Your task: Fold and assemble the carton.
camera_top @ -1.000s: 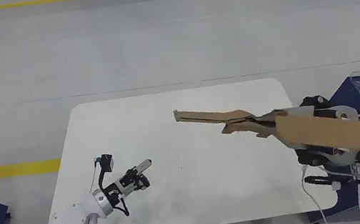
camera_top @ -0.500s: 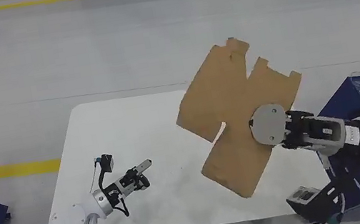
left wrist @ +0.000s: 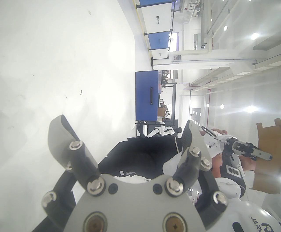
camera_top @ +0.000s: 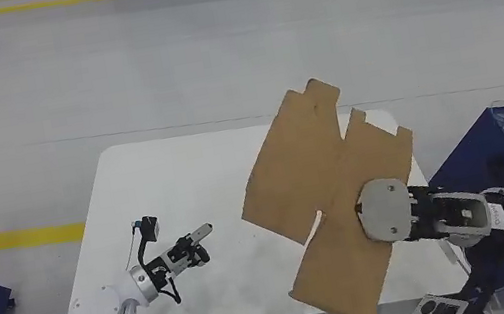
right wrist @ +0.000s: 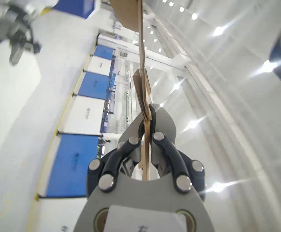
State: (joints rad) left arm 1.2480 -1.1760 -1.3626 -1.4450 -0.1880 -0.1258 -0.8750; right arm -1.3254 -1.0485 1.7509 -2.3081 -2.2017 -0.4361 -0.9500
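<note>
Flat carton aloft over right side of table, long axis running near edge to far edge. Right gripper clamped on its right edge. Left gripper near front-left corner, fingers apart, empty, well apart from carton.

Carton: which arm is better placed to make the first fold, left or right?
Left, probably. The right gripper is shut on the flat carton, holding it up over the table, so it is occupied. The left gripper is open and empty above the table, free to take a flap.
</note>
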